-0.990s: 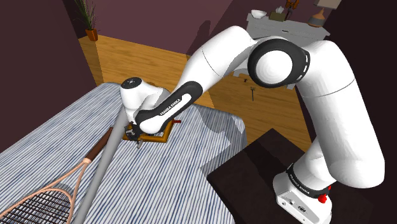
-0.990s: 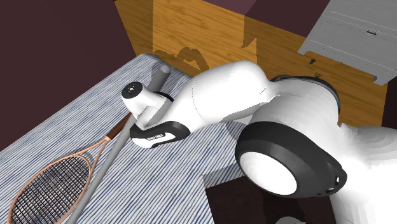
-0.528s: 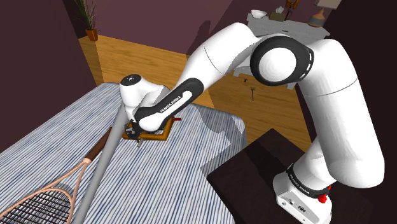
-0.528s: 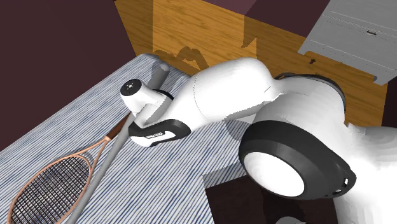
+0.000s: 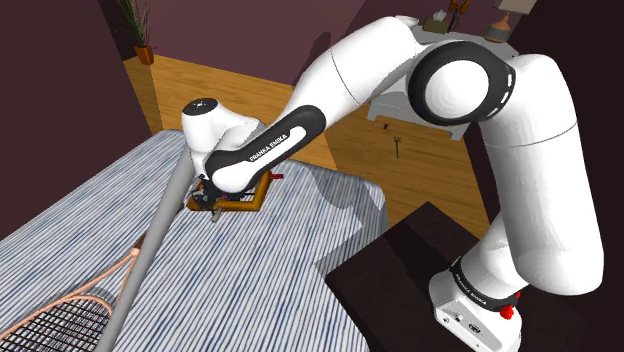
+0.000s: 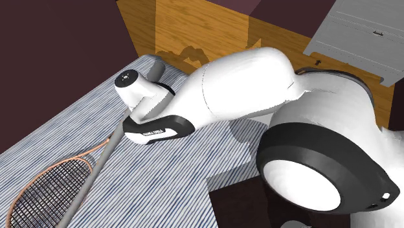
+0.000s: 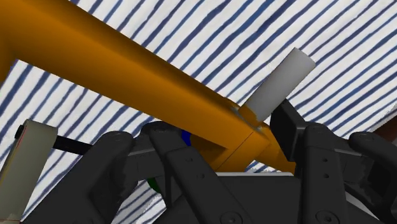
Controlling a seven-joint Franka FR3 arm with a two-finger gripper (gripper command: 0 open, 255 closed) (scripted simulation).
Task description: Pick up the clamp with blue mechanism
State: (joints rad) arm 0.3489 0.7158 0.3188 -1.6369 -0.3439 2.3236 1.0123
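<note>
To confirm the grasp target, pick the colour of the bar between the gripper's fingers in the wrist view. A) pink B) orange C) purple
B: the bar of the clamp, clasped in the gripper, is orange against the blue-and-white striped cloth.
</note>
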